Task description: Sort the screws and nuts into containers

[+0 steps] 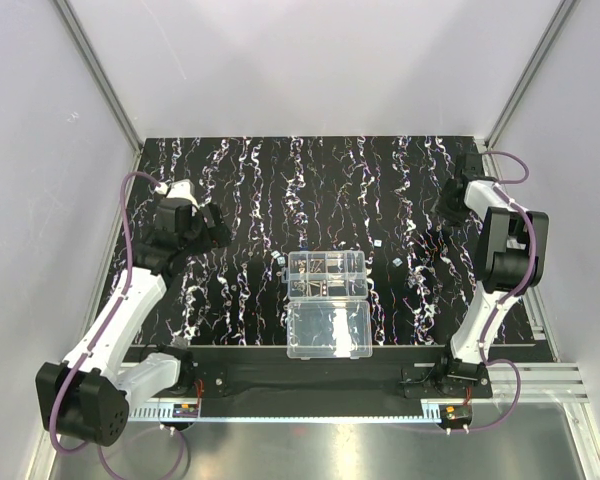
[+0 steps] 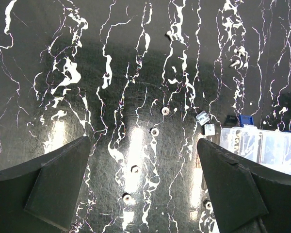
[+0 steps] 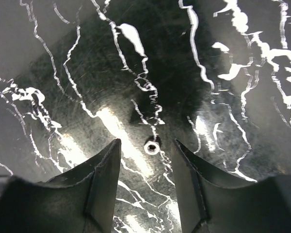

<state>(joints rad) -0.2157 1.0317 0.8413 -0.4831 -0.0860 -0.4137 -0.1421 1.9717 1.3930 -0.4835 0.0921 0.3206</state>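
Small nut on mat, between fingers of right gripper, part-spread, touching neither

mat: glossy black, white-veined like marble | nut: shiny silvery metal | organizer box: clear smooth plastic | right gripper fingers: matt black

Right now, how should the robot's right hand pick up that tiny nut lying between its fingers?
Pinch the nut across its outer sides, coming straight down. It lies flat on the mat, hole up, so only its low sides offer a hold. The right gripper straddles it, jaws apart, not touching.
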